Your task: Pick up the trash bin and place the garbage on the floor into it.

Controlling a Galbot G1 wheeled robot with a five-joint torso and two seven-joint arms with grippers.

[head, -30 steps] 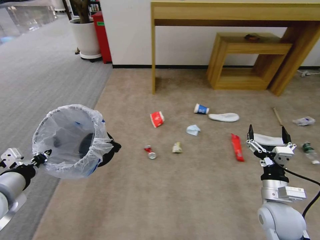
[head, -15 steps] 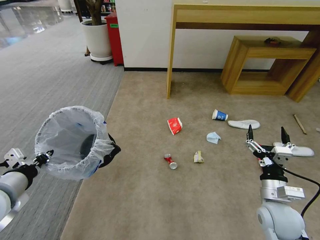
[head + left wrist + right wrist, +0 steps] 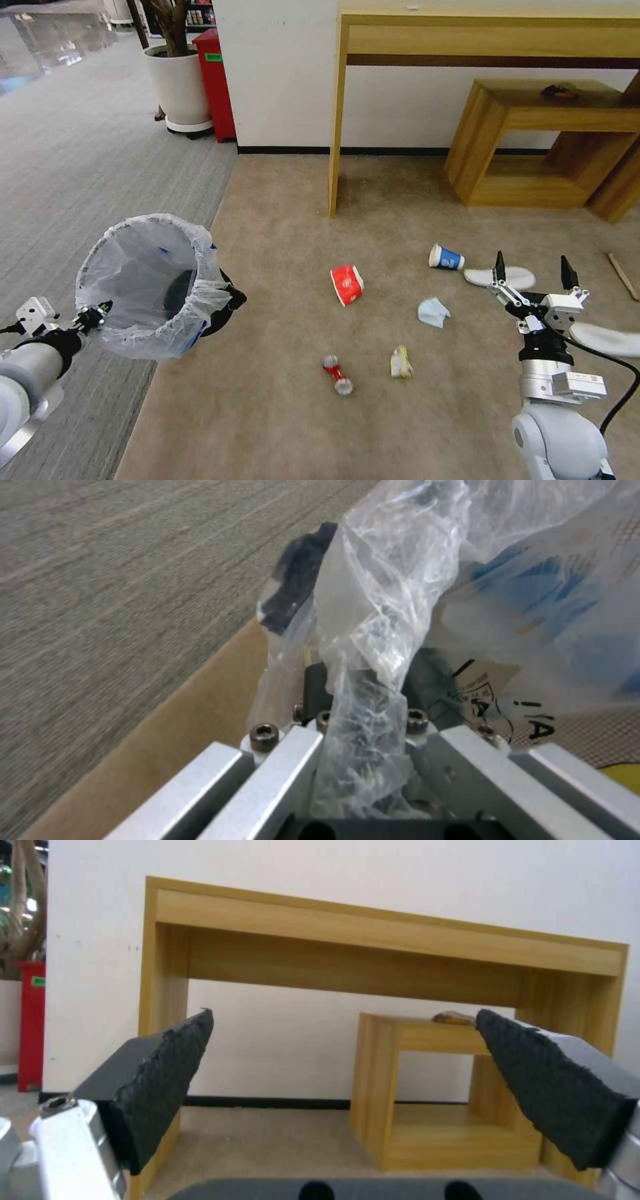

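left hand (image 3: 93,312) clamped on bin (image 3: 150,287) rim, bin held up off floor (image 3: 267,413) | right hand (image 3: 531,277) wide open, holding nothing | can (image 3: 337,375), wrapper (image 3: 401,362), tissue (image 3: 433,311), red cup (image 3: 347,284), blue cup (image 3: 446,257), slipper (image 3: 501,277) scattered ahead

Wooden console table (image 3: 467,40), small wooden shelf (image 3: 540,147), potted plant (image 3: 177,80), red cabinet (image 3: 217,83).

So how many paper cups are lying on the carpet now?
2. The red cup lies on its side mid-carpet; the blue cup lies farther right, beside a white slipper. None seems hidden.
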